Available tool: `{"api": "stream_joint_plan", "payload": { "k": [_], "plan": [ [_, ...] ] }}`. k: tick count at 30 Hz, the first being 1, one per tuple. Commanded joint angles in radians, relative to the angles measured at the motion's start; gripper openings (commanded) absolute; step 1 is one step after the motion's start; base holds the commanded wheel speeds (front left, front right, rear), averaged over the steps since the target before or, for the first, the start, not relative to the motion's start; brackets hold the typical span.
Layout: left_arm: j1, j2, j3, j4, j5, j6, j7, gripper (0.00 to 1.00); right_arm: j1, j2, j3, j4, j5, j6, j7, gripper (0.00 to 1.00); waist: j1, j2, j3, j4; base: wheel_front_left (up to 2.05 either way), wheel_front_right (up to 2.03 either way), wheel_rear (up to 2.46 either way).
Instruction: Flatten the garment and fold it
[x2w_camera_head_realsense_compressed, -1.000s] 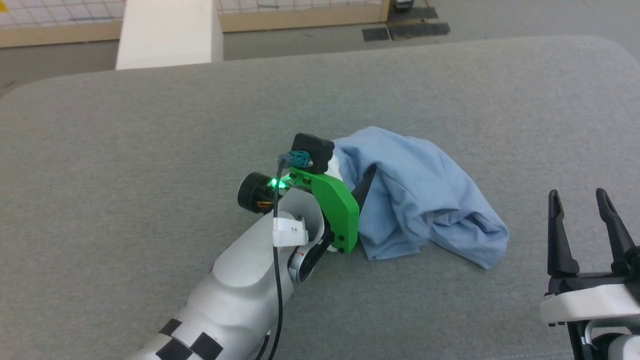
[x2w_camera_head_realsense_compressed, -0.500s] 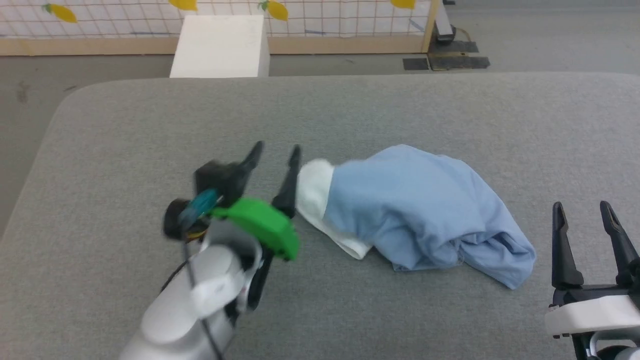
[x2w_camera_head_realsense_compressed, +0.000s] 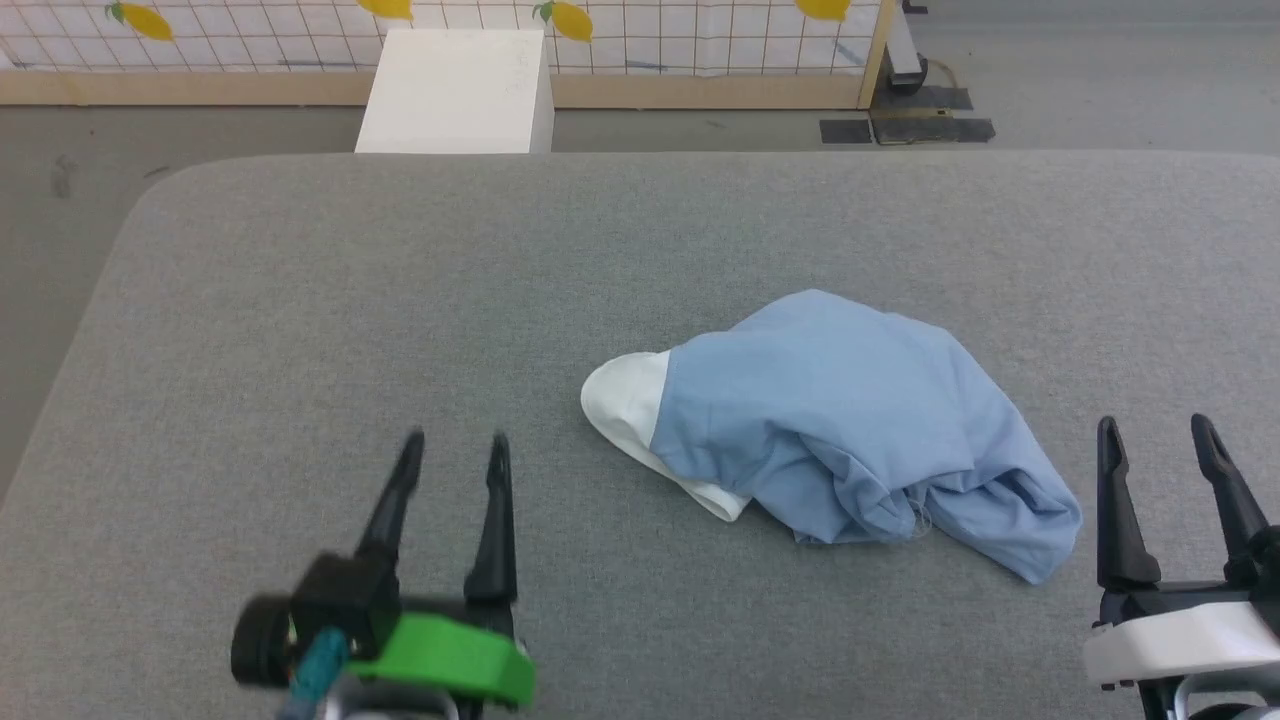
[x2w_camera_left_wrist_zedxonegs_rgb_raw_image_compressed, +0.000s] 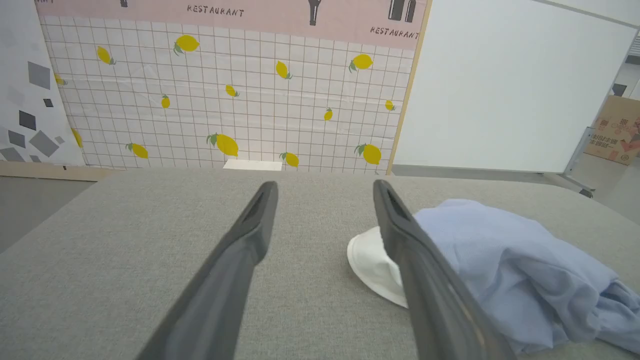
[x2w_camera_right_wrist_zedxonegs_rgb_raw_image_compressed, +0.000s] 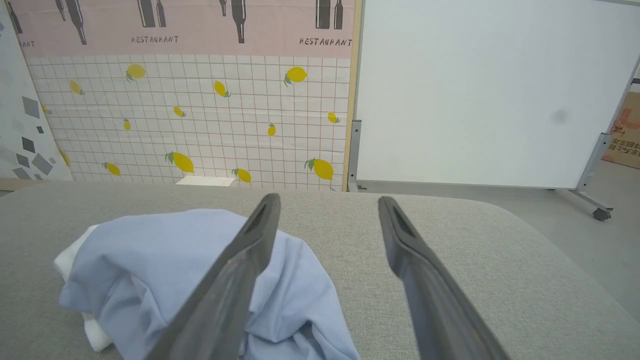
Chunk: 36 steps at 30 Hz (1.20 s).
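The garment (x2w_camera_head_realsense_compressed: 840, 440) is a light blue crumpled heap with a white part (x2w_camera_head_realsense_compressed: 625, 405) sticking out on its left, lying right of centre on the grey padded table (x2w_camera_head_realsense_compressed: 400, 300). My left gripper (x2w_camera_head_realsense_compressed: 455, 445) stands open at the lower left, apart from the cloth, nothing between its fingers. At the lower right my right gripper (x2w_camera_head_realsense_compressed: 1155, 430) is open too, just right of the heap's near corner. In the left wrist view the garment (x2w_camera_left_wrist_zedxonegs_rgb_raw_image_compressed: 510, 270) lies right of my open gripper (x2w_camera_left_wrist_zedxonegs_rgb_raw_image_compressed: 325, 186). The right wrist view has the garment (x2w_camera_right_wrist_zedxonegs_rgb_raw_image_compressed: 150, 265) left of and behind my open gripper (x2w_camera_right_wrist_zedxonegs_rgb_raw_image_compressed: 327, 200).
A white box (x2w_camera_head_realsense_compressed: 455, 90) stands on the floor beyond the table's far edge, before a tiled lemon-print wall (x2w_camera_left_wrist_zedxonegs_rgb_raw_image_compressed: 225, 100). A whiteboard on wheels (x2w_camera_right_wrist_zedxonegs_rgb_raw_image_compressed: 490, 95) stands to the right. The table's left edge (x2w_camera_head_realsense_compressed: 70, 370) runs near my left arm.
My left gripper has pulled back from the garment to the lower left and stands free of it. The white part now shows. The head camera has shifted too. The right gripper has stayed put.
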Motion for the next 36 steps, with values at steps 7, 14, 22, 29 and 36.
{"api": "stream_joint_plan", "payload": {
  "k": [7, 14, 22, 29, 36],
  "plan": [
    [0.12, -0.094, 0.064, -0.001, 0.067, -0.057, -0.004, 1.0, 0.031, 0.002, -0.008, 0.015, 0.018, -0.002, 0.018, 1.0, 0.0, 0.0, -0.013, 0.014, 0.0, 0.0, 0.0],
    [0.115, -0.146, 0.095, 0.021, 0.117, -0.121, -0.004, 1.0, -0.008, 0.002, -0.016, 0.034, -0.004, -0.002, 0.159, 1.0, 0.0, 0.0, 0.007, 0.05, 0.0, 0.0, 0.0],
    [0.098, -0.189, 0.118, 0.055, 0.149, -0.175, -0.004, 1.0, -0.081, -0.154, -0.007, 0.12, 0.039, -0.002, 0.395, 1.0, 0.0, 0.0, 0.062, 0.09, 0.0, 0.0, 0.0],
    [0.08, -0.211, 0.131, 0.076, 0.18, -0.211, -0.004, 1.0, -0.126, -0.315, 0.106, 0.256, 0.148, -0.002, 0.577, 1.0, 0.0, 0.0, 0.09, 0.119, 0.0, 0.0, 0.0],
    [0.073, -0.223, 0.13, 0.087, 0.201, -0.228, -0.004, 1.0, -0.193, -0.397, 0.212, 0.382, 0.187, -0.002, 0.567, 1.0, 0.0, 0.0, 0.103, 0.137, 0.0, 0.0, 0.0]
  ]
}}
